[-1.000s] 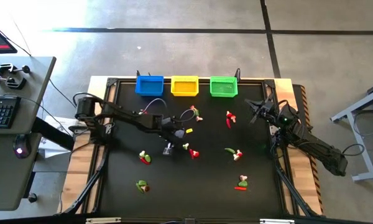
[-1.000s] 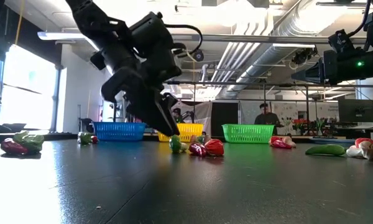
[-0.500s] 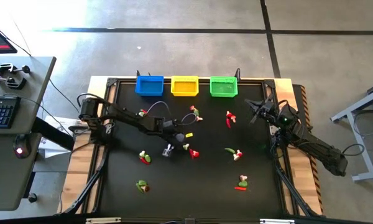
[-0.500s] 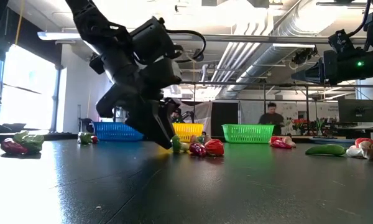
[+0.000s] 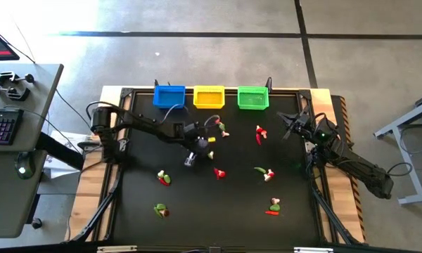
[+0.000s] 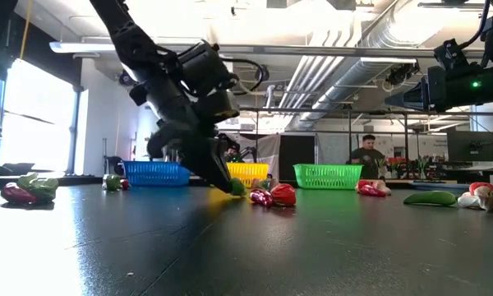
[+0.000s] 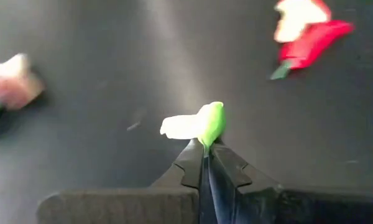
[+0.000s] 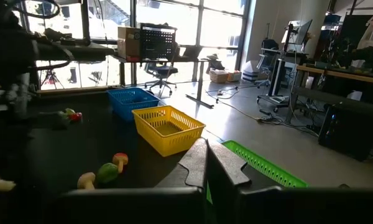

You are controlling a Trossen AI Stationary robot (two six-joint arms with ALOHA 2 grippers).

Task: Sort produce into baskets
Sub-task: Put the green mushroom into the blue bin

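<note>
Because the hold is so thin, these lines start with the risks and then go from the largest thing to the smallest.

Risk: the left pincer (image 7: 206, 163) has its fingers pressed together on only the near tip of a green and whitish produce piece (image 7: 199, 123). With so little gripped, I judge the piece could pivot or slip free on the lift or on the way to a basket.

Second risk: a red and whitish piece (image 7: 304, 31) lies near the held one, so a dropped piece could roll into it.

Worktop (image 5: 218, 218): dark, with the toy produce scattered over it, all on the side of the yellow basket that faces the arms.

Baskets: three oblong mesh baskets in a row along the far edge. The yellow basket (image 5: 209, 96) is in the middle, the blue basket (image 5: 169, 95) on one side, the green basket (image 5: 252, 98) on the other.

Left pincer position: near the worktop's centre, a short way in front of the yellow basket, tilted steeply down with the piece at the surface.

Right pincer (image 8: 206, 163): shut on nothing, waiting beyond the green basket at the worktop's right edge.

Held piece look: tiny, rounded bright green body with a pale whitish end, far smaller than any basket.
</note>
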